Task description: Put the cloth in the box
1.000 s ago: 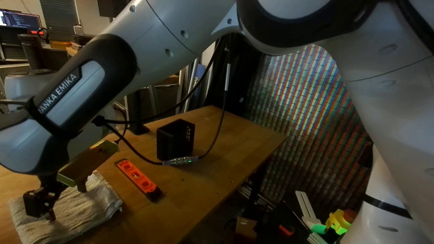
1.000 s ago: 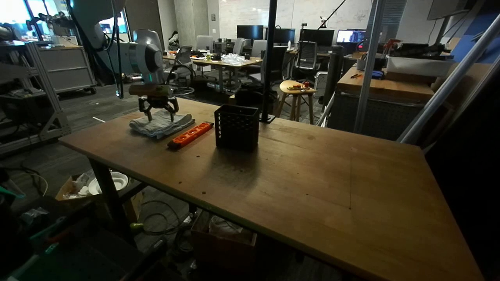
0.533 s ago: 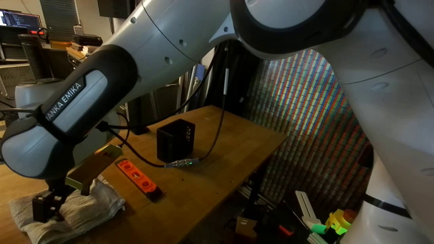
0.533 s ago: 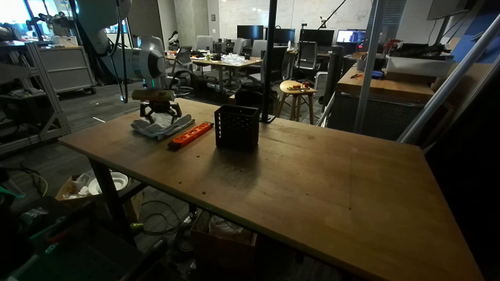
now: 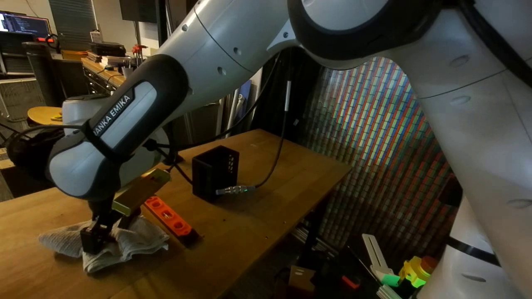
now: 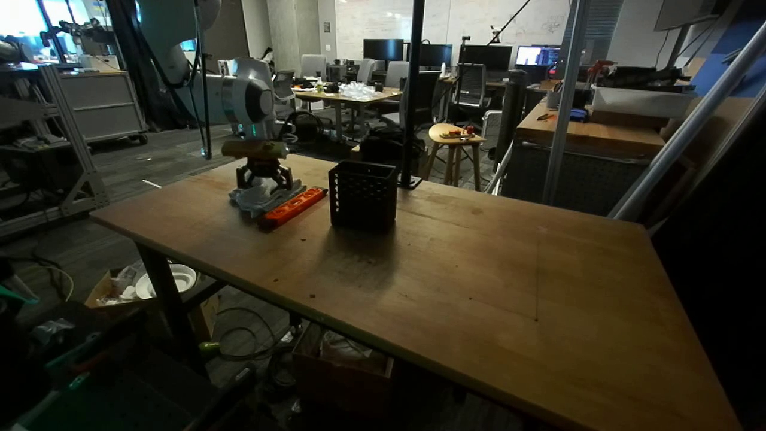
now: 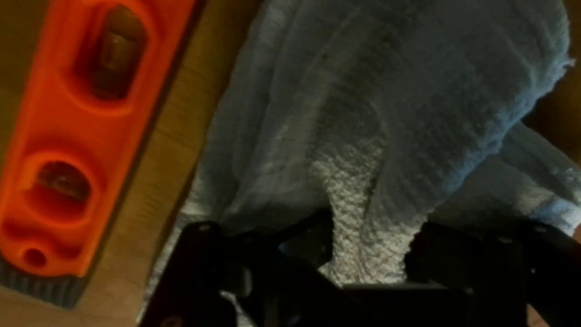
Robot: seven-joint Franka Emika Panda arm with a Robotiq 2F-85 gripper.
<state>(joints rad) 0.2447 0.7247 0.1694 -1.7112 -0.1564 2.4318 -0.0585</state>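
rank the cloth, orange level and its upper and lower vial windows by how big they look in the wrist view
1. cloth
2. orange level
3. upper vial window
4. lower vial window
The cloth and orange level leave the frame; ranked by what shows.

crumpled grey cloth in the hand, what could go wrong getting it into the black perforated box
The hand pinches a fold of the crumpled grey cloth, so loose edges might catch on the black perforated box. The cloth lies close beside the orange spirit level and may drag it. The dangling silver cable connector could snag on the box too.
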